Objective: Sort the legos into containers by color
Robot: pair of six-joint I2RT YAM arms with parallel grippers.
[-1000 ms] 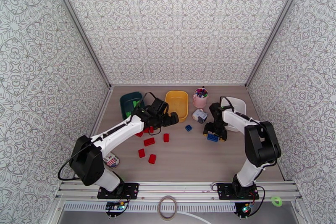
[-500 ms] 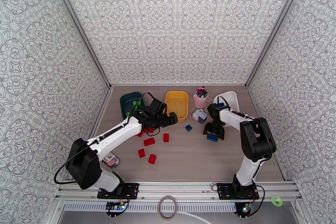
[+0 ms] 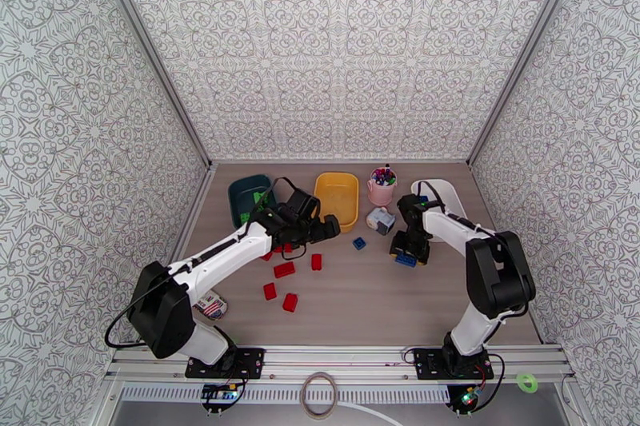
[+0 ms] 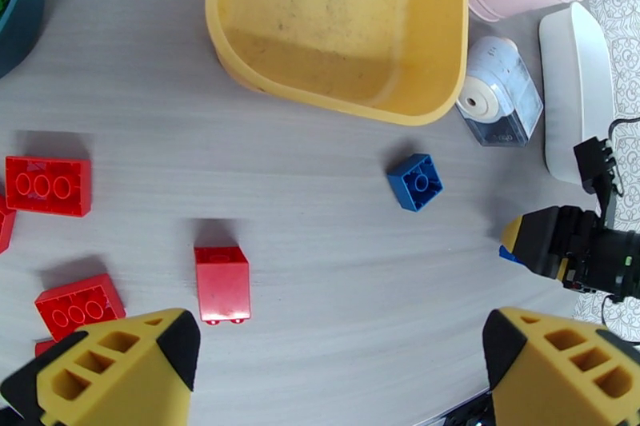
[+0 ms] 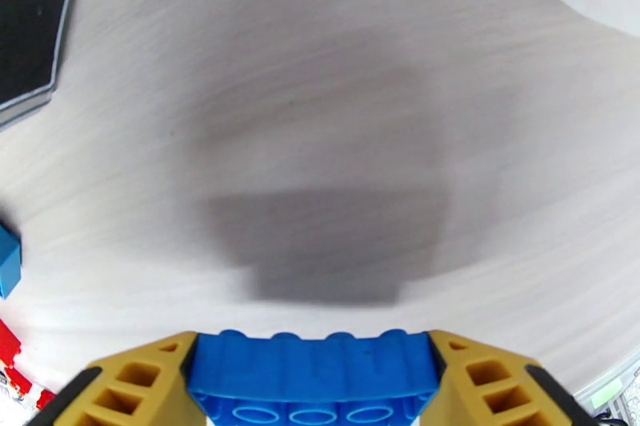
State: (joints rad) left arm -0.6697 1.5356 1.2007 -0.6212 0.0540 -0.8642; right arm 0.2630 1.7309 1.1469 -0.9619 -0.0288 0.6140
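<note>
step: blue pickup | right claw [image 5: 314, 388] pinching blue lego [image 5: 314, 364], well right of yellow tub [image 4: 336, 104], seemingly just off desk [image 5: 320, 60] | left claw [image 4: 336, 360] spread, empty, near yellow tub | next: lift, carry into white tub [image 4: 572, 92], release

Am gripping long blue studded plastic brick [image 5: 314, 364] in my right gripper [image 5: 316, 384]; small blue brick [image 4: 415, 181] lying near yellow rounded plastic tub [image 4: 240, 68]; red bricks [image 3: 284, 269] lying scattered.
</note>
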